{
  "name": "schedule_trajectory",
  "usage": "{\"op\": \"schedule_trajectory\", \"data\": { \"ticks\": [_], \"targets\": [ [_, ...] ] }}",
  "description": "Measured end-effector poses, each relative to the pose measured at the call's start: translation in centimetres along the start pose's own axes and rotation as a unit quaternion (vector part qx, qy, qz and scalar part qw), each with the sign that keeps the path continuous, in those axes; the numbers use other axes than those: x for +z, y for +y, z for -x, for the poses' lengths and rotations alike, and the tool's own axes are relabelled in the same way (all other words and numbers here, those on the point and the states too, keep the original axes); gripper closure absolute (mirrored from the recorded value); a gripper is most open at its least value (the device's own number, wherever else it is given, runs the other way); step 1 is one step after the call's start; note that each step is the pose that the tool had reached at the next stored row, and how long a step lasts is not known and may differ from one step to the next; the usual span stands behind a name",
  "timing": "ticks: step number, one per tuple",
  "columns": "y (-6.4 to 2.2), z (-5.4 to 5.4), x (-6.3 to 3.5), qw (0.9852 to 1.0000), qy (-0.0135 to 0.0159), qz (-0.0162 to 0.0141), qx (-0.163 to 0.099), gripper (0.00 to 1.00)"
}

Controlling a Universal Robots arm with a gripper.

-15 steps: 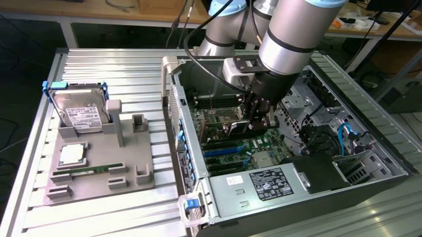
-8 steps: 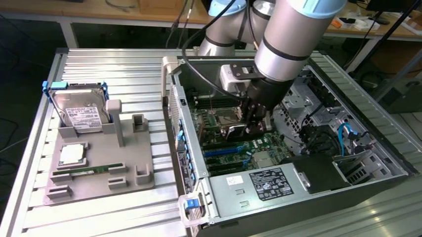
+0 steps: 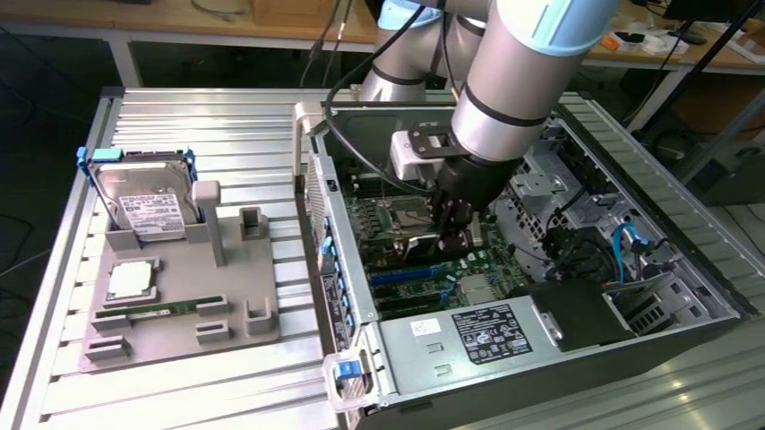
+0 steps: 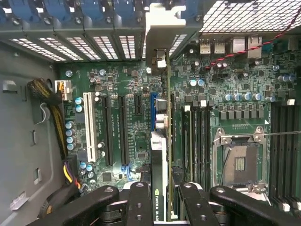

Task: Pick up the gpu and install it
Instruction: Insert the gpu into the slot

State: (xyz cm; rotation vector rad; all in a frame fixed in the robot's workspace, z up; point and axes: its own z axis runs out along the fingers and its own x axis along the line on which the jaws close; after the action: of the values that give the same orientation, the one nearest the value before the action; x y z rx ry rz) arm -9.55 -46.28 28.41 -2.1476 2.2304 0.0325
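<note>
One gripper, fingers clamped on the gpu, card edge-on over the motherboard, seemingly lined with the blue slot. Keep it upright, bracket rearward, press evenly.

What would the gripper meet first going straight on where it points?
The gpu clamped in the gripper leads; it would probably reach the motherboard first, near the blue slot. Depth is unclear.
</note>
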Motion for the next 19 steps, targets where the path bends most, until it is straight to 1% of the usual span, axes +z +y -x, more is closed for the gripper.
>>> {"op": "schedule_trajectory", "data": {
  "ticks": [4, 8, 13, 17, 19],
  "targets": [
    [0.16, 0.0, 0.66, 1.0, 0.0, 0.0014, 0.0, 0.73],
    [0.31, -0.1, 1.26, 1.0, 0.0001, 0.0037, 0.0, 0.73],
    [0.31, -0.1, 1.26, 1.0, 0.0001, 0.0038, 0.0, 0.73],
    [0.31, -0.4, 1.24, 1.0, -0.0007, 0.0039, 0.0, 0.73],
    [0.44, -0.4, 1.25, 1.0, -0.0009, 0.0038, 0.0, 0.73]
  ]
}}
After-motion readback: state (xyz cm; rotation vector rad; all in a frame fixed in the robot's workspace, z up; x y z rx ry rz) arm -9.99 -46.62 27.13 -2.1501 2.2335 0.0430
